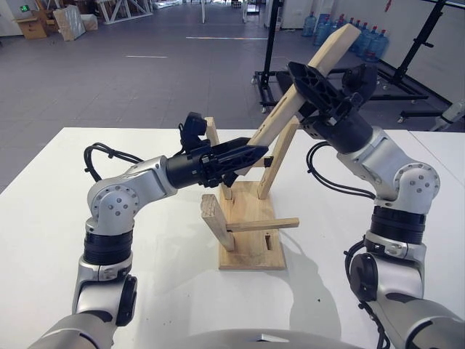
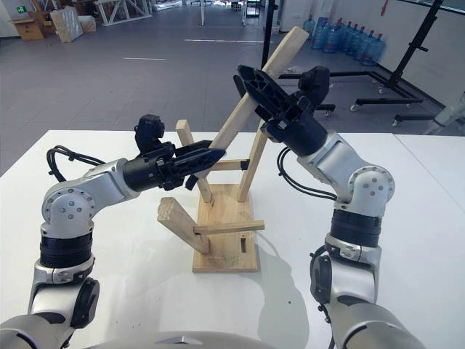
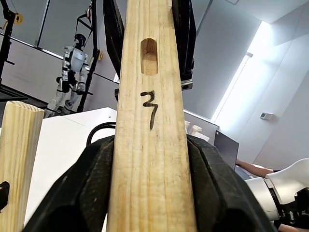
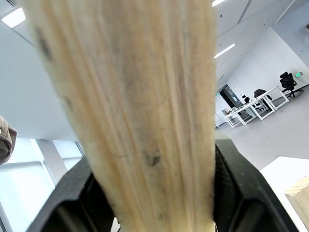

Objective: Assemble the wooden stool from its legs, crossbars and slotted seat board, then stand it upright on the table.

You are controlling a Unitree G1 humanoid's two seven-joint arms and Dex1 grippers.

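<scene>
The slotted seat board (image 1: 251, 254) lies flat on the white table. Three legs stand in it: a back-left one (image 1: 211, 131), a slanted back-right one (image 1: 278, 161), and a tilted front one (image 1: 216, 220) carrying a crossbar (image 1: 266, 225). A long loose leg (image 1: 338, 45) rises at a slant above them. My right gripper (image 1: 312, 83) is shut on its upper half. My left gripper (image 1: 252, 153) is shut on its lower end. In the left wrist view that leg (image 3: 152, 121) shows a slot and a handwritten mark; in the right wrist view the leg (image 4: 140, 121) sits between the fingers.
Bare table (image 1: 182, 305) surrounds the board on the near side and to both sides. Beyond the far edge stand black metal frames (image 1: 272, 51) and several water bottles (image 1: 370, 40) on the open floor.
</scene>
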